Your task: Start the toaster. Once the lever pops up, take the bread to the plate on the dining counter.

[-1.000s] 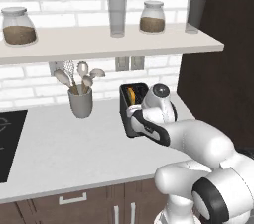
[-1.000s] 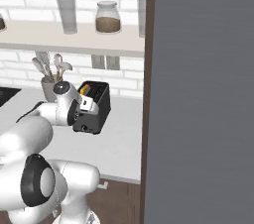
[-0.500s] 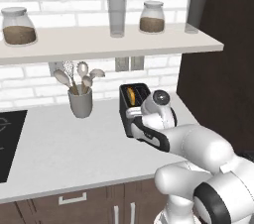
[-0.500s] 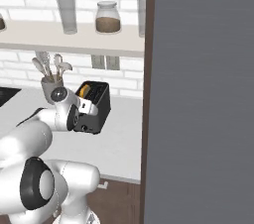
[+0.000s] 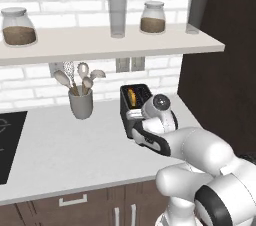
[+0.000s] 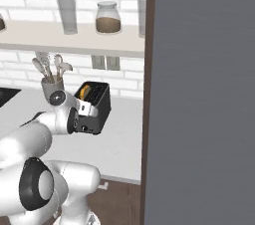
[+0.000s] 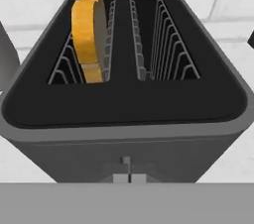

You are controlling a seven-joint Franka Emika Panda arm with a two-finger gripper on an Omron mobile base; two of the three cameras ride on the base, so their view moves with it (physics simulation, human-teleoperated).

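Left base view: grey bench (image 5: 65, 155) along white brick wall, smooth matte top; toaster (image 5: 134, 107) as landmark, standing near bench's right end, just left of dark tall cabinet (image 5: 225, 55). Above toaster: pale shelf (image 5: 100, 42) with two lidded glass jars of brown stuff and two clear tumblers. Left of toaster: grey crock of wooden spoons (image 5: 81, 101), apart from it. Far left of toaster: black cooktop edge (image 5: 7, 142).

Toaster itself: boxy, dark grey shell, black top, two slots with wire guides. Bread (image 7: 89, 32) standing upright in one slot, golden-orange crust, top poking above slot rim; other slot bare. Small lever stub (image 7: 126, 161) low at centre of front face, seen in hand view.

Pincer (image 5: 136, 126) pressed against toaster's front, low; fingertips just visible, judged clenched with nothing held.

Judged step: pushing lever down to start toasting. Plate and dining counter out of frame.

Risks:
- Clenched tips sliding off small lever, so no latch, bread never drops.
- Push slightly off-axis shoving light toaster back along smooth bench toward wall.
- Wrist hanging close over front edge, possibly blocking lever's return or clipping bread on retreat.
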